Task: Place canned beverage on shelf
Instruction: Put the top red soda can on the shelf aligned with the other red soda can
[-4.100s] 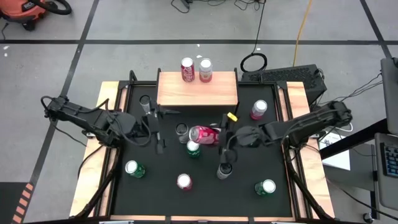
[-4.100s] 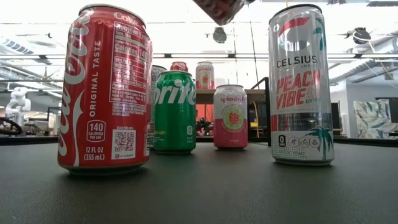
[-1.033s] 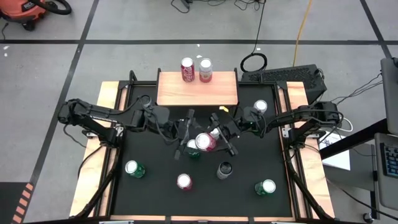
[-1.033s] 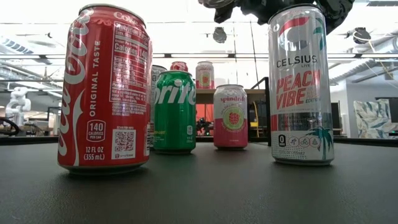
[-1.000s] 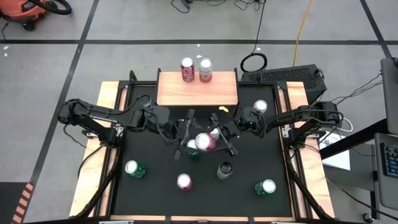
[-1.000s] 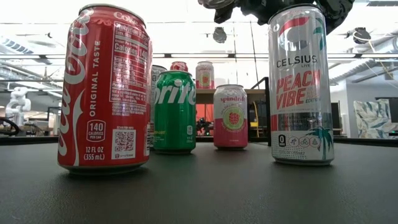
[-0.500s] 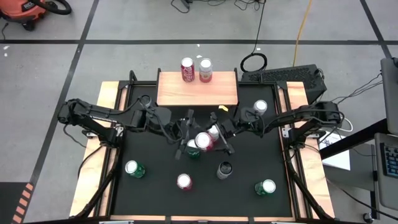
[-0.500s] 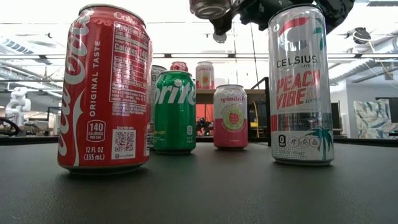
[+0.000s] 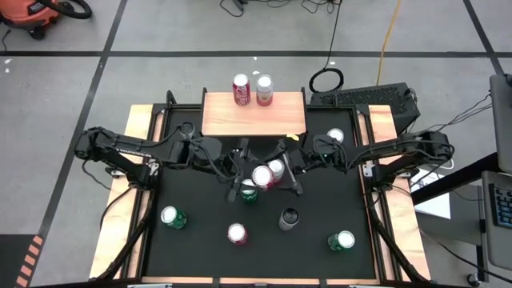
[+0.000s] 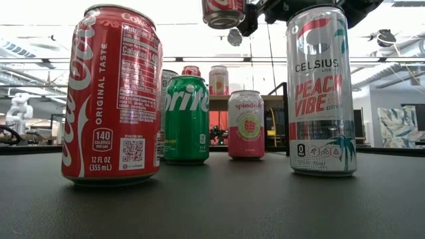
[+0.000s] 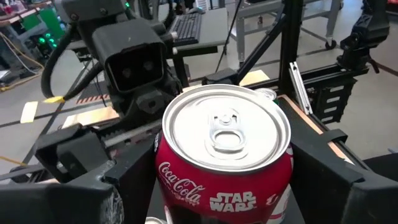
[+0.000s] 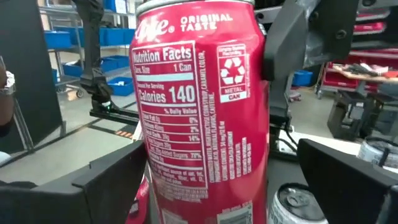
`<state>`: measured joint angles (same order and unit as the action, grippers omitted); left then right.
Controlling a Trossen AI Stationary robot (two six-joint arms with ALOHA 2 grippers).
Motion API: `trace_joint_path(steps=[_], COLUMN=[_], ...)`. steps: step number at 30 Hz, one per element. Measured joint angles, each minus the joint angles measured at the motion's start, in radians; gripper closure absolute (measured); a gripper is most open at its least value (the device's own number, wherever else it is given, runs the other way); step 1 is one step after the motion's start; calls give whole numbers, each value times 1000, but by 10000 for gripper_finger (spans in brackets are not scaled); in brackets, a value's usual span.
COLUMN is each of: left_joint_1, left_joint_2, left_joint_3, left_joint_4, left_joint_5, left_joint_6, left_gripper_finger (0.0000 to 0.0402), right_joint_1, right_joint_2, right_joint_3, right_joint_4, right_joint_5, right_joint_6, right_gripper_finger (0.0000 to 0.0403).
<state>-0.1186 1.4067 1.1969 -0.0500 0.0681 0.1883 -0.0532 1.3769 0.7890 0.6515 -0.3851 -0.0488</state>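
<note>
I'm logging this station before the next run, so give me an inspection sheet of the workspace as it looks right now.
Surface: black mat on a wood-edged table.
Job's things: shelf holds two cans at its back edge; red Coca-Cola can held above the mat.
Clutter: several other cans standing on the mat.
Grippers: left gripper shut on the Coca-Cola can; right gripper open beside it.
Cables: yellow cable and black cables on the floor.
Surroundings: grey floor, orange vacuum.

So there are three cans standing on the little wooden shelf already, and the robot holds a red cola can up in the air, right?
Not quite: the high view shows two cans on the light wooden shelf, not three. The red cola can is indeed held aloft, in the left tool.
</note>
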Motion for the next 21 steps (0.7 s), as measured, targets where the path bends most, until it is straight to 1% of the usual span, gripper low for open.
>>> trace_joint_path(steps=[3, 5, 8, 10, 13, 17, 21], left_joint_1=[1, 0, 0, 1, 1, 0, 0], left_joint_2=[1, 1, 1, 1, 0, 1, 1], left_joint_3=[0, 0, -1, -1, -1, -1, -1], left_joint_4=[-1, 0, 20, 46, 44, 41, 52], left_joint_5=[-10, -40, -89, -115, -152, -152, -153], left_joint_6=[0, -3, -27, -45, -51, -51, -51], left_gripper_finger=[104, 104, 104, 104, 104, 104, 104], right_joint_1=[1, 8, 31, 41, 48, 48, 48], right_joint_2=[-8, -8, 0, 9, 11, 10, 10], right_joint_3=[1, 1, 1, 1, 0, 0, 0], right_joint_4=[-29, -41, -38, -43, -42, -35, -32], right_joint_5=[2, 23, 132, 173, 182, 193, 203], right_joint_6=[-2, -1, -43, -65, -71, -72, -72], right_gripper_finger=[9, 9, 9, 9, 9, 13, 34])
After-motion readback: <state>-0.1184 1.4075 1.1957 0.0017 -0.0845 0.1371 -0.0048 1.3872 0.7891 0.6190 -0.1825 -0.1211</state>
